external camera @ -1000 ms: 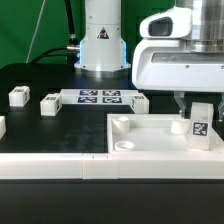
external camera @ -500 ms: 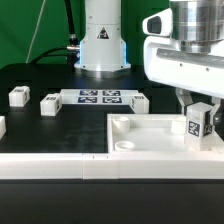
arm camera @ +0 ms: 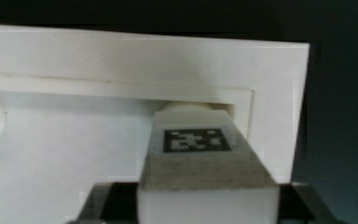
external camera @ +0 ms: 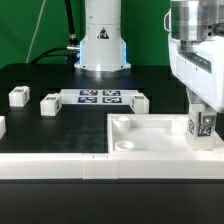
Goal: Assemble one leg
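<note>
My gripper is shut on a leg, a small white post with a black-and-white tag on its face. It holds the leg upright over the right corner of the large white panel, as the exterior view shows it. In the wrist view the leg points at a round corner socket of the panel; I cannot tell whether its tip touches. Dark fingers flank the leg on both sides. Other loose legs lie on the black table.
The marker board lies behind the panel in front of the robot base. A white ledge runs along the table's front edge. Another round socket shows at the panel's near corner on the exterior view's left.
The gripper has turned about its vertical axis while holding the leg. The leg's tag face has rotated.
</note>
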